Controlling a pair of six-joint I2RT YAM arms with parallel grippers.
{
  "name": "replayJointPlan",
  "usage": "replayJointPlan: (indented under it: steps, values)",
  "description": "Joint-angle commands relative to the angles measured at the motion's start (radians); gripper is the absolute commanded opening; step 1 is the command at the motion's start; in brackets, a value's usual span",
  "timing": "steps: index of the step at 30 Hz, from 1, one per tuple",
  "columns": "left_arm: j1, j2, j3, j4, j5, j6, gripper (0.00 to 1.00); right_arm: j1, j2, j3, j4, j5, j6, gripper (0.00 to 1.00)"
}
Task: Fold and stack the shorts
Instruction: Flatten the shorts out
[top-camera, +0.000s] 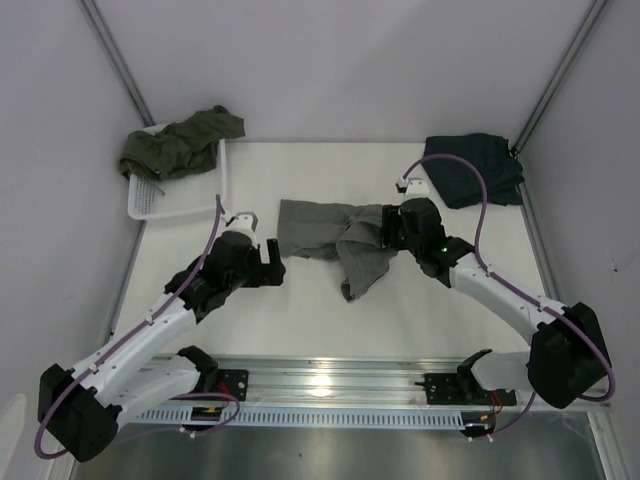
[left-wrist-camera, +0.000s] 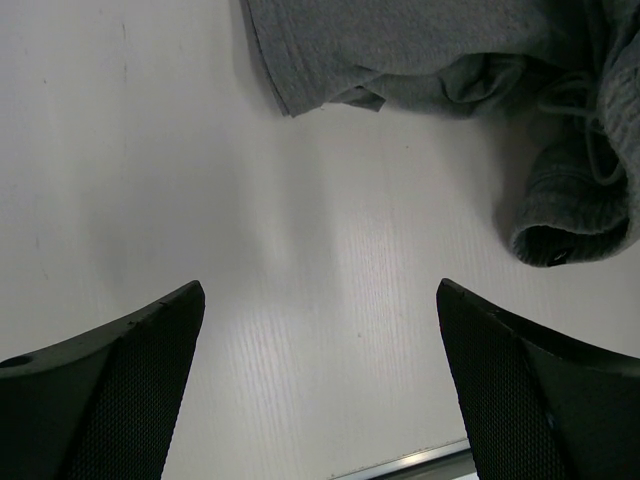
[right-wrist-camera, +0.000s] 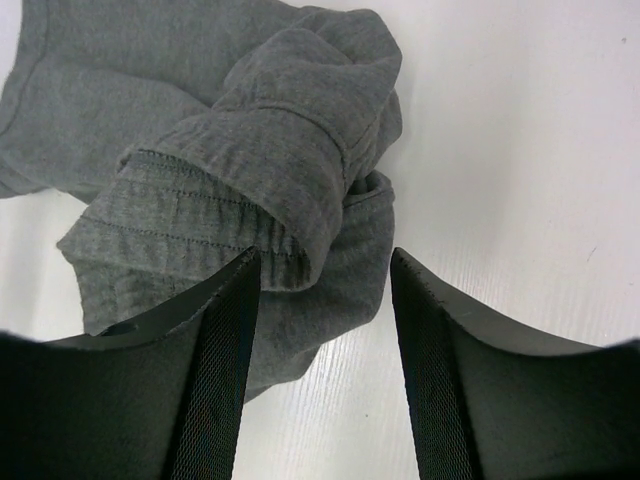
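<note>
The light grey shorts (top-camera: 330, 240) lie crumpled at the table's middle, one part trailing toward the near edge. My right gripper (top-camera: 385, 228) is at their right end. In the right wrist view its jaws (right-wrist-camera: 325, 258) stand partly apart, and a folded edge of the grey shorts (right-wrist-camera: 200, 120) reaches in beside the left finger (right-wrist-camera: 215, 340) without being clamped. My left gripper (top-camera: 272, 262) hovers open just left of the cloth. The left wrist view shows bare table between its fingers (left-wrist-camera: 320, 340) and the grey shorts (left-wrist-camera: 420, 50) beyond. Navy shorts (top-camera: 472, 168) lie at the back right. Olive shorts (top-camera: 180, 142) are heaped on the basket.
A white mesh basket (top-camera: 145, 205) stands at the back left, against the left wall. A metal rail (top-camera: 330, 375) runs along the near edge between the arm bases. Walls close in the table on the left, right and back.
</note>
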Motion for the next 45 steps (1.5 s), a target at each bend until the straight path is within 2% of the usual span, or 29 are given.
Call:
replayJointPlan:
  steps: [1,6,9,12,13,15,16,17,19,20,24,29,33,39,45]
  values:
    - [-0.013,-0.004,-0.041,0.091,0.044,-0.041,0.99,0.015,0.036,0.003,0.017,0.070,-0.028,0.57]
    - [-0.038,0.054,-0.047,0.125,0.051,-0.049,0.99,0.024,0.100,0.009,0.046,0.084,-0.039,0.55]
    - [-0.059,0.080,-0.066,0.168,0.054,-0.063,0.99,0.024,0.155,0.029,0.052,0.137,-0.046,0.47]
    - [-0.108,0.106,-0.098,0.237,0.054,-0.101,0.99,0.024,0.200,0.070,0.027,0.212,-0.036,0.32]
    - [-0.131,0.115,-0.101,0.259,0.029,-0.115,0.99,0.026,0.204,0.078,0.021,0.229,-0.033,0.24]
    - [-0.226,0.158,-0.101,0.305,-0.026,-0.158,0.99,0.024,0.203,0.093,0.017,0.243,-0.031,0.13]
    - [-0.254,0.177,-0.100,0.324,-0.076,-0.172,0.99,0.024,0.198,0.096,0.015,0.243,-0.031,0.04]
    - [-0.301,0.198,-0.107,0.379,-0.093,-0.196,0.99,0.024,0.197,0.099,0.014,0.243,-0.031,0.00]
    - [-0.338,0.262,-0.121,0.459,-0.109,-0.216,0.99,0.024,0.200,0.105,0.007,0.242,-0.029,0.00]
    - [-0.354,0.287,-0.133,0.564,-0.107,-0.227,0.99,0.024,0.200,0.108,0.006,0.240,-0.029,0.00]
    - [-0.450,0.408,-0.115,0.705,-0.166,-0.204,0.94,0.023,0.212,0.113,0.004,0.240,-0.031,0.00]
    - [-0.476,0.557,-0.034,0.711,-0.207,-0.189,0.90,0.023,0.205,0.112,0.003,0.228,-0.031,0.00]
    - [-0.476,0.606,-0.026,0.782,-0.222,-0.167,0.88,0.023,0.189,0.105,0.004,0.219,-0.030,0.00]
    - [-0.476,0.692,0.019,0.794,-0.262,-0.166,0.84,0.023,0.178,0.096,0.007,0.204,-0.028,0.00]
    - [-0.473,0.778,0.071,0.822,-0.223,-0.170,0.68,0.021,0.180,0.093,0.015,0.199,-0.028,0.00]
